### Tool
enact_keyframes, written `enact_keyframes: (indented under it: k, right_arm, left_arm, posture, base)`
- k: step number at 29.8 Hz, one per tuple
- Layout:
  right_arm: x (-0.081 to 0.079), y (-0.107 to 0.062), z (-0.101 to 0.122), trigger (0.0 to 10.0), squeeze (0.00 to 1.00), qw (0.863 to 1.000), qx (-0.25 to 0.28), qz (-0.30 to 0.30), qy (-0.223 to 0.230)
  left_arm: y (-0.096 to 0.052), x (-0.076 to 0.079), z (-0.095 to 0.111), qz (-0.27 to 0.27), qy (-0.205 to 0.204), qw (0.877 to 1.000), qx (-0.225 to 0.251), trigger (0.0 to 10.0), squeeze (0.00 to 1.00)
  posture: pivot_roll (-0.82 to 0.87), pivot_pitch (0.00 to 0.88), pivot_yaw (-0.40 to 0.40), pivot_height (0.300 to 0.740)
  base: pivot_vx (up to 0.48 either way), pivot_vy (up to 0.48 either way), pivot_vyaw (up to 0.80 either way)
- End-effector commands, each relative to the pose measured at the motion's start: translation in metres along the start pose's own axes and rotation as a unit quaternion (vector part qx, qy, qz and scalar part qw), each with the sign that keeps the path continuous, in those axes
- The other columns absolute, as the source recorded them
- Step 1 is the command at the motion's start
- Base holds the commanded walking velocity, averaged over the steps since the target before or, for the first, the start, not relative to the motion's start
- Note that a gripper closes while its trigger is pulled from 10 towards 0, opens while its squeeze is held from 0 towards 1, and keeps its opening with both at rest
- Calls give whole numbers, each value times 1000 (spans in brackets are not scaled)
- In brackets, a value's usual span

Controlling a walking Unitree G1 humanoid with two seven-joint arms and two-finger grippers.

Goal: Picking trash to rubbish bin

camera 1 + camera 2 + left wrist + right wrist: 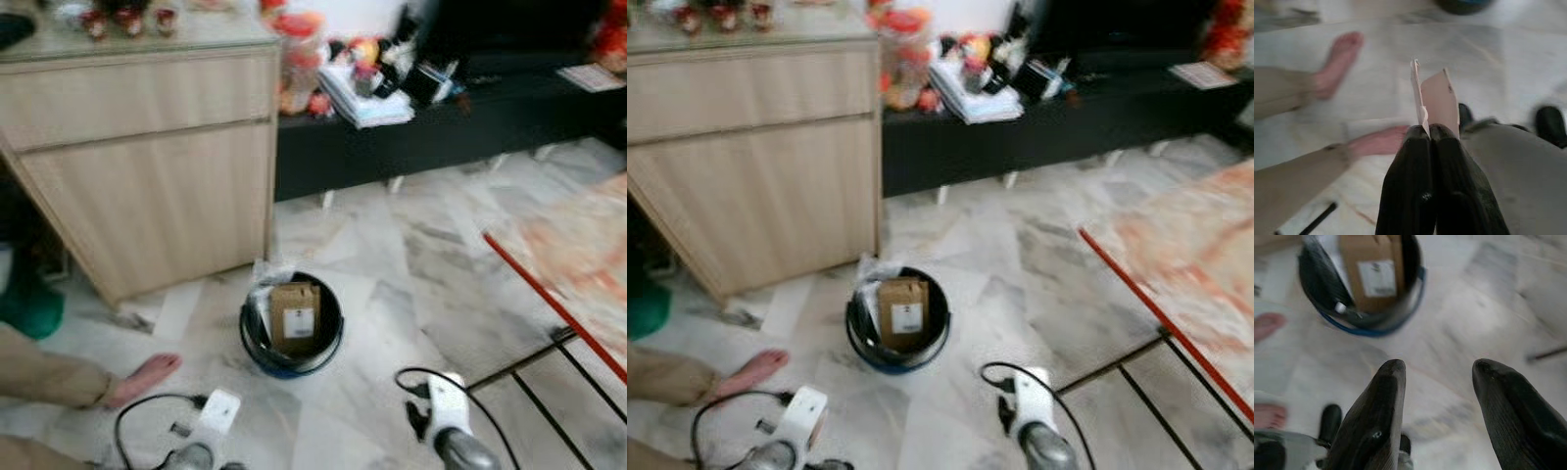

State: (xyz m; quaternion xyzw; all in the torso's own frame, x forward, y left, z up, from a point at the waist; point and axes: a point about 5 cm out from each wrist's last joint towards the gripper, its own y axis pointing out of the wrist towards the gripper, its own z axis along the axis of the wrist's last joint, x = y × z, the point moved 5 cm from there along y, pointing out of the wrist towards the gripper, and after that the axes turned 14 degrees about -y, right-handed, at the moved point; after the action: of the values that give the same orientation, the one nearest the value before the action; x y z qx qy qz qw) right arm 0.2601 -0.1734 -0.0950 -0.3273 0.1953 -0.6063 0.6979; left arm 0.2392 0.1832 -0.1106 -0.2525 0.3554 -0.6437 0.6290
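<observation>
A black rubbish bin with a blue rim (291, 333) stands on the marble floor before the cabinet. A brown cardboard box with a white label (295, 315) stands upright inside it, with clear plastic beside it. In the left wrist view my left gripper (1429, 130) is shut on a thin tan and white piece of card (1439, 100) that sticks out past the fingertips, low over the floor. In the right wrist view my right gripper (1437, 373) is open and holds nothing; the bin (1364, 308) lies just ahead of it. Both wrists (446, 406) sit low, near the bin.
A person's bare foot (145, 376) and trouser leg lie on the floor left of the bin, close to my left arm (211, 416). A light wood cabinet (147, 166) stands behind. A black low bench (441, 127) carries clutter. A red-edged table (568, 264) is at the right.
</observation>
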Motion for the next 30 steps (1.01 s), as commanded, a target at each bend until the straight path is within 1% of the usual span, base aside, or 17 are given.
enact_keyframes:
  k: [1,13,17,18,27,30]
  right_arm:
    - [12,-5,-16,10000,0,1000,-19,-16,13]
    - [12,-5,-16,10000,0,1000,-19,-16,18]
    - [11,-5,-17,10000,0,1000,-19,-13,21]
    - [12,-5,-16,10000,0,1000,-19,-15,14]
    - [12,-5,-16,10000,0,1000,-16,-15,18]
    - [11,-5,-16,10000,0,1000,-15,-13,17]
  left_arm:
    - [0,13,-4,-14,-3,1000,-7,10000,0]
    - [-1,12,-6,-12,-3,1000,-11,10000,0]
    - [-1,12,-6,-12,-3,1000,-10,10000,0]
    - [-1,12,-6,-12,-3,1000,-10,10000,0]
    - [0,13,-5,-14,-1,1000,-8,10000,0]
    - [0,14,1,-16,0,1000,4,10000,0]
  posture:
    - [92,137,-124,740]
    - [91,128,-117,740]
    - [91,121,-116,740]
    - [91,119,-115,740]
    - [92,111,-113,740]
    - [90,106,-112,740]
  base:
    - [401,0,0]
    - [398,0,0]
    - [397,0,-800]
    - [394,0,0]
    - [394,0,0]
    - [341,0,0]
